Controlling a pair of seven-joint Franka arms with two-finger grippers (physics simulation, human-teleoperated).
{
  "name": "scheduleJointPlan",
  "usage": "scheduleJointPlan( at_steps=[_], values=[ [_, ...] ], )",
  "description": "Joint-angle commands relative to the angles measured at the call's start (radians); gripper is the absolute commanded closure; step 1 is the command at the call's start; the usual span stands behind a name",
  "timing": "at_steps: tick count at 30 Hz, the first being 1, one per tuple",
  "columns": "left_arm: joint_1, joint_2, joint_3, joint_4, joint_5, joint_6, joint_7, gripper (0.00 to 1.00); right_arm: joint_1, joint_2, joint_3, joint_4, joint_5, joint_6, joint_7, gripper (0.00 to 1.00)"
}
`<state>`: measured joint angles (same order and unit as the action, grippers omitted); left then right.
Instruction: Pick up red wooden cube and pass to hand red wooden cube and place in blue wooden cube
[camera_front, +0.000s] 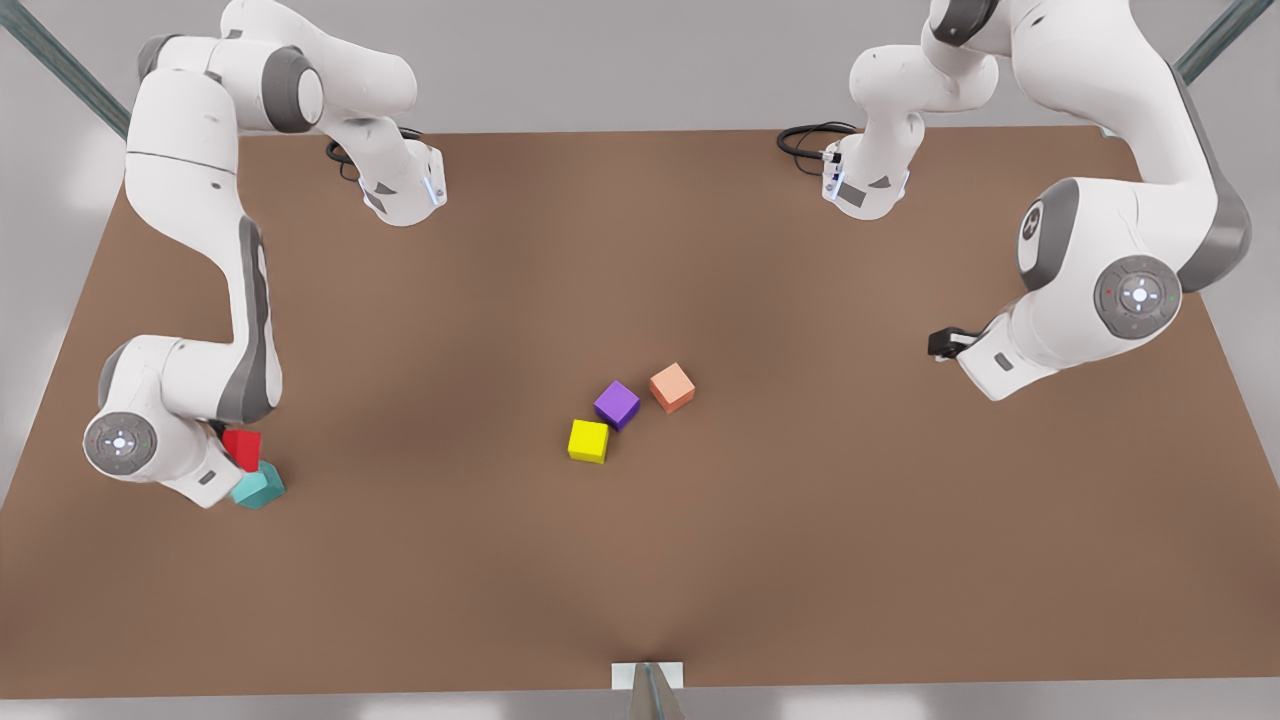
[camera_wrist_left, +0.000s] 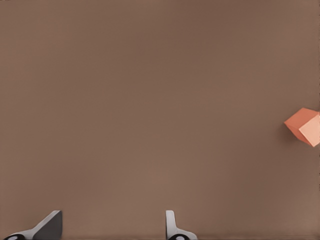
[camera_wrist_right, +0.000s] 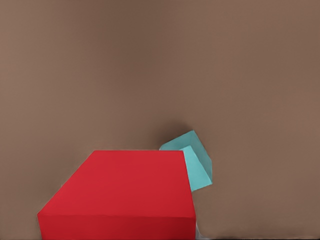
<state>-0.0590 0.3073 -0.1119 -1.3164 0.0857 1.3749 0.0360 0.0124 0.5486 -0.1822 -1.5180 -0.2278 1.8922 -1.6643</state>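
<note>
Front view showed five cubes at my brown table (camera_front: 800, 560): one red wooden cube (camera_front: 243, 446), one blue wooden cube (camera_front: 260, 486), one purple cube (camera_front: 617, 404), one yellow cube (camera_front: 588, 441) and one salmon cube (camera_front: 672, 387). The red one sat at my right gripper (camera_front: 232, 450) near the table's edge on the front view's left, held up clear of the teal-blue cube beside it; my own wrist hid the fingers there. The other three lay clustered near the table's middle. My left gripper (camera_front: 940, 345) hung toward the opposite edge, well apart from everything.

Left wrist view showed my two fingertips (camera_wrist_left: 49, 227) spread wide over bare table, empty, with the salmon cube (camera_wrist_left: 304, 126) off to one side.

Right wrist view showed the red cube (camera_wrist_right: 125, 195) close up against the camera, between my fingers, the blue cube (camera_wrist_right: 195, 160) lower down behind its far corner.
</note>
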Motion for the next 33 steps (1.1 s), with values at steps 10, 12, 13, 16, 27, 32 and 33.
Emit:
scheduleJointPlan(
  at_steps=[10, 12, 13, 16, 27, 32, 33],
  values=[
    [-0.002, 0.023, 0.000, -0.004, -0.008, -0.019, 0.091, 0.00, -0.063, 0.031, -0.005, -0.131, 0.030, 0.429, 0.345, 0.76],
    [0.001, 0.029, 0.000, -0.004, -0.008, -0.020, 0.093, 0.00, -0.063, 0.033, -0.005, -0.137, 0.030, 0.429, 0.345, 0.76],
    [0.001, 0.030, 0.000, -0.004, -0.009, -0.020, 0.093, 0.00, -0.063, 0.034, -0.005, -0.145, 0.030, 0.429, 0.345, 0.75],
    [0.002, 0.030, 0.000, -0.004, -0.007, -0.020, 0.093, 0.00, -0.065, 0.053, -0.005, -0.146, 0.030, 0.429, 0.356, 0.75],
    [0.001, 0.049, 0.000, -0.004, -0.008, -0.030, 0.091, 0.00, -0.078, 0.068, -0.007, -0.182, 0.028, 0.401, 0.359, 0.75],
    [0.001, 0.053, 0.000, -0.004, -0.008, -0.030, 0.091, 0.00, -0.074, 0.068, -0.005, -0.177, 0.028, 0.377, 0.359, 0.00],
    [0.001, 0.053, 0.000, -0.004, -0.008, -0.030, 0.091, 0.00, -0.072, 0.068, -0.005, -0.174, 0.028, 0.372, 0.359, 0.00]
  ],
)
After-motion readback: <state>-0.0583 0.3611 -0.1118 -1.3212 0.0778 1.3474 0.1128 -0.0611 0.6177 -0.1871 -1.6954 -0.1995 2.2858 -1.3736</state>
